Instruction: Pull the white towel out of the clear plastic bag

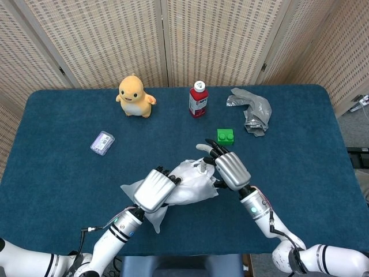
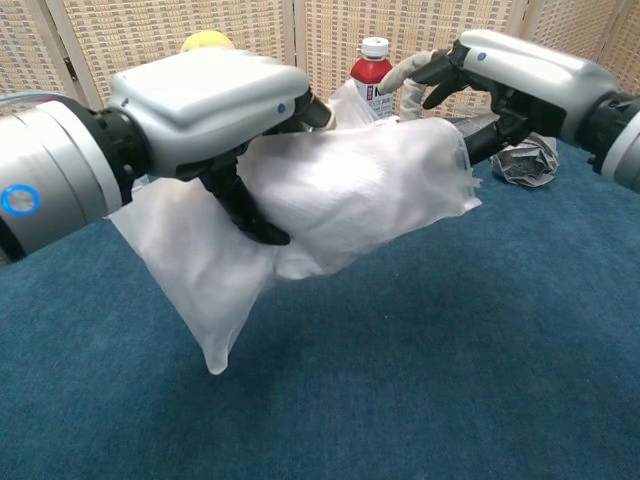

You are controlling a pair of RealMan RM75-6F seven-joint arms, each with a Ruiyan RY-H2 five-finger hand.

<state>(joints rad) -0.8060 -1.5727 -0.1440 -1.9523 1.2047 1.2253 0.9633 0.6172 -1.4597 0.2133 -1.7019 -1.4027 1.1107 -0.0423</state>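
My left hand [image 1: 154, 190] [image 2: 200, 100] grips the clear plastic bag [image 1: 193, 183] [image 2: 230, 270] around its middle and holds it above the blue table. The white towel [image 2: 350, 190] shows as a pale bulk inside the bag, toward its right end. A loose corner of the bag hangs down below my left hand. My right hand [image 1: 228, 168] [image 2: 490, 75] is at the bag's open right end. Its fingers [image 2: 405, 75] reach over the top edge and its thumb sits beside the mouth. The fingers are apart, and I see nothing pinched between them.
At the back of the table [image 1: 300, 161] stand a yellow duck toy [image 1: 136, 96] and a red bottle [image 1: 198, 99] [image 2: 372, 68]. A crumpled grey bag [image 1: 251, 109] lies at the back right. A green brick [image 1: 225, 136] lies just beyond my right hand, a small clear box [image 1: 102, 143] to the left.
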